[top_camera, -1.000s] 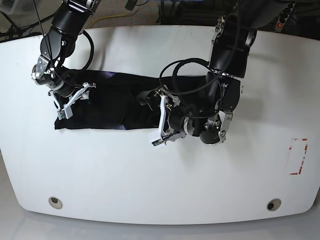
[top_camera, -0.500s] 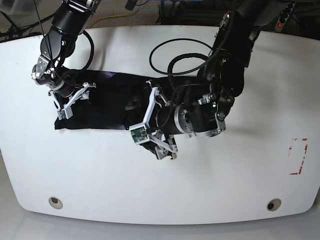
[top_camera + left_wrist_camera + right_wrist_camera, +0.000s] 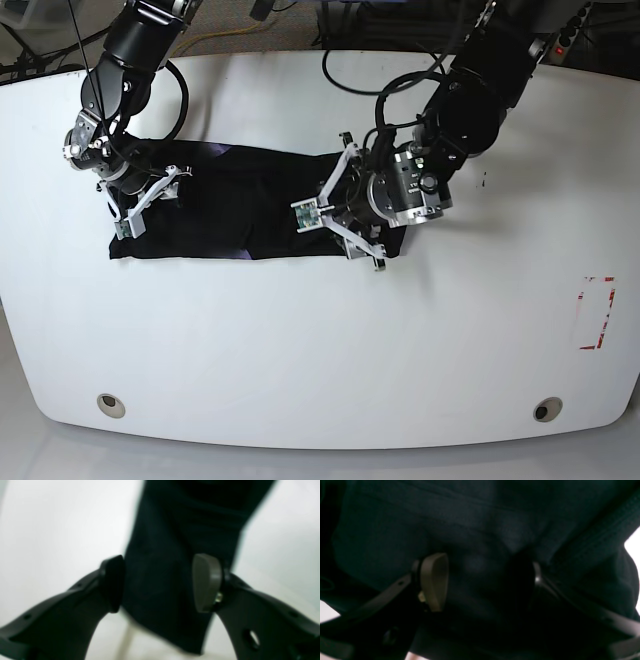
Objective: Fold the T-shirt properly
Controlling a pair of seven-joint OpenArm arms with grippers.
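The T-shirt (image 3: pixel 225 205) lies as a long black band across the upper middle of the white worktop (image 3: pixel 320 350) in the base view, its plain dark cloth folded into a strip that runs from the left arm of the frame toward the centre; no print shows. At the strip's left end in the frame the right gripper (image 3: pixel 148 200) sits low on the cloth, and the right wrist view shows its fingers (image 3: pixel 434 581) spread apart with dark fabric (image 3: pixel 480 542) filling the space between and beyond them; whether they pinch any of it I cannot tell. At the strip's right end the left gripper (image 3: pixel 350 210) hangs over the shirt's edge, tilted a little, its white-framed fingers pointing mostly down toward the cloth. In the left wrist view, which is blurred, its fingers (image 3: pixel 206 582) stand apart on either side of a narrow tongue of black cloth (image 3: pixel 175 567), one pad at each border, not clamped together; whether they press the cloth cannot be told. Red tape marks (image 3: pixel 597 312) sit near the worktop's right edge, well apart from the shirt.
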